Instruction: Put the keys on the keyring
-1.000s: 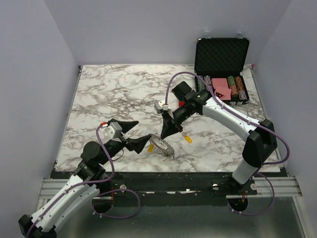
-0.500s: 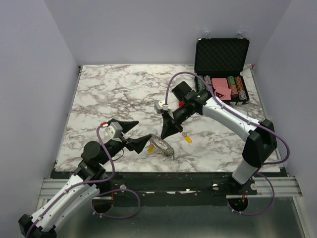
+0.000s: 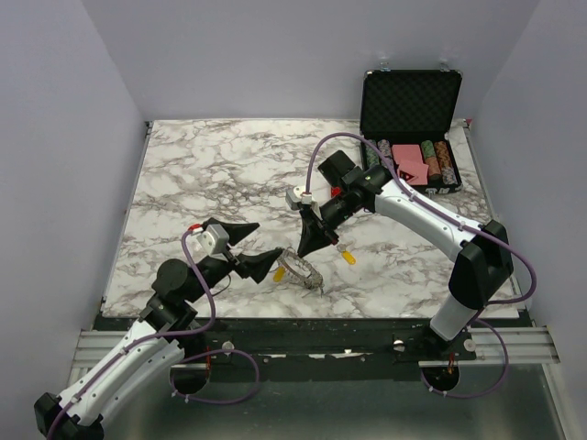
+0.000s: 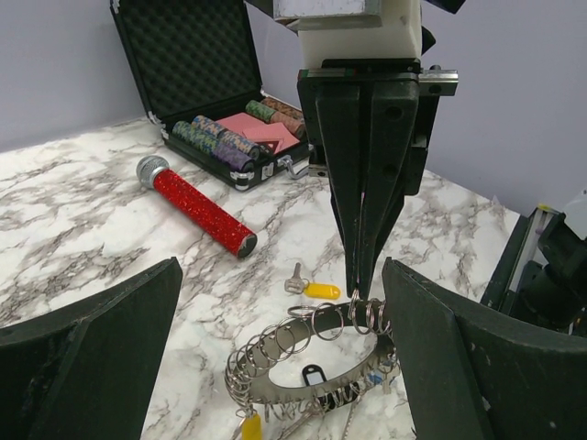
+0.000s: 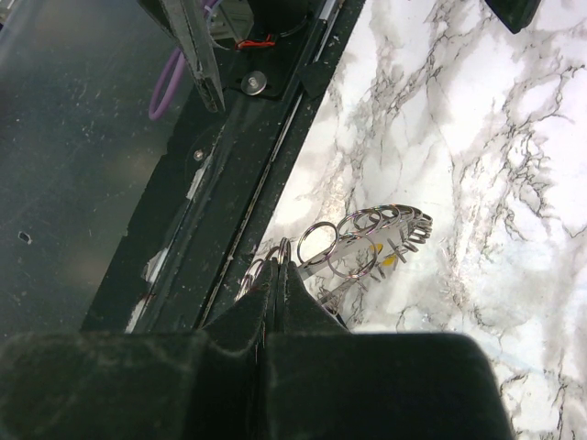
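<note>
The keyring (image 3: 299, 269) is a silvery band with many small wire loops, held up near the table's front edge. In the left wrist view the keyring (image 4: 293, 393) carries a yellow key (image 4: 250, 426) and a blue key (image 4: 375, 379), with a black tag (image 4: 312, 376) inside it. A loose yellow key (image 4: 312, 290) lies just beyond it, also seen from above (image 3: 348, 257). My right gripper (image 3: 305, 253) slants slightly down, shut on one loop at the ring's far rim (image 5: 280, 266). My left gripper (image 3: 249, 249) is open and empty, its jaws just short of the ring (image 4: 282, 266).
A red glitter cylinder with a silver cap (image 4: 197, 209) lies behind the ring. An open black case (image 3: 410, 105) with striped poker chips and pink cards stands at the back right. The table's front edge and black rail (image 5: 229, 183) are close to the ring.
My left gripper has edged slightly toward the keyring. The right gripper and the ring have not visibly moved.
</note>
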You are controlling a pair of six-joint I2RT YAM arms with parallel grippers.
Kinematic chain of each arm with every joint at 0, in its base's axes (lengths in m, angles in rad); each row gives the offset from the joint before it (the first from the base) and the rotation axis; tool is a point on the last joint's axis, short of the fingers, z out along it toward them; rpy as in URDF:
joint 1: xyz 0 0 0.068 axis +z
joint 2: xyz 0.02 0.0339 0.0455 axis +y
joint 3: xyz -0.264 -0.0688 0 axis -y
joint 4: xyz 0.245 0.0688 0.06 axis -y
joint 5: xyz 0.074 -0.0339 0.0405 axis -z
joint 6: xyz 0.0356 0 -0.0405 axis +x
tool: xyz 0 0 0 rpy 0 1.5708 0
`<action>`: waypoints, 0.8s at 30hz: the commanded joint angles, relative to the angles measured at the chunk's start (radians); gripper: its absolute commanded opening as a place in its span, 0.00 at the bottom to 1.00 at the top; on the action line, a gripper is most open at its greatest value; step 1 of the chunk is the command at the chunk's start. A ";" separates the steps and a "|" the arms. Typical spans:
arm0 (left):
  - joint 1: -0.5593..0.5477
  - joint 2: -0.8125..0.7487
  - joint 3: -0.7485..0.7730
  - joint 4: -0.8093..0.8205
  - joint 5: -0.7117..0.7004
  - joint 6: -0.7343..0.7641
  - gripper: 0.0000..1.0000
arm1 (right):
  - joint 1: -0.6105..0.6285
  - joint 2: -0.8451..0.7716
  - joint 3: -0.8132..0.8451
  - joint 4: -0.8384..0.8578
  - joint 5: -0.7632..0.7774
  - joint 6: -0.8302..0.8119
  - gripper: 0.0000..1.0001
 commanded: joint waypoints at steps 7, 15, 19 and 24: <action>0.000 0.021 -0.050 0.175 0.090 0.043 0.94 | -0.006 0.018 0.051 -0.048 -0.003 -0.045 0.00; 0.000 0.116 -0.009 0.185 0.127 0.067 0.80 | -0.004 0.032 0.074 -0.085 -0.010 -0.079 0.00; 0.000 0.136 -0.015 0.177 0.135 0.078 0.70 | -0.004 0.027 0.074 -0.085 -0.012 -0.079 0.00; 0.002 0.190 0.006 0.159 0.221 0.096 0.52 | -0.004 0.029 0.075 -0.085 -0.018 -0.075 0.00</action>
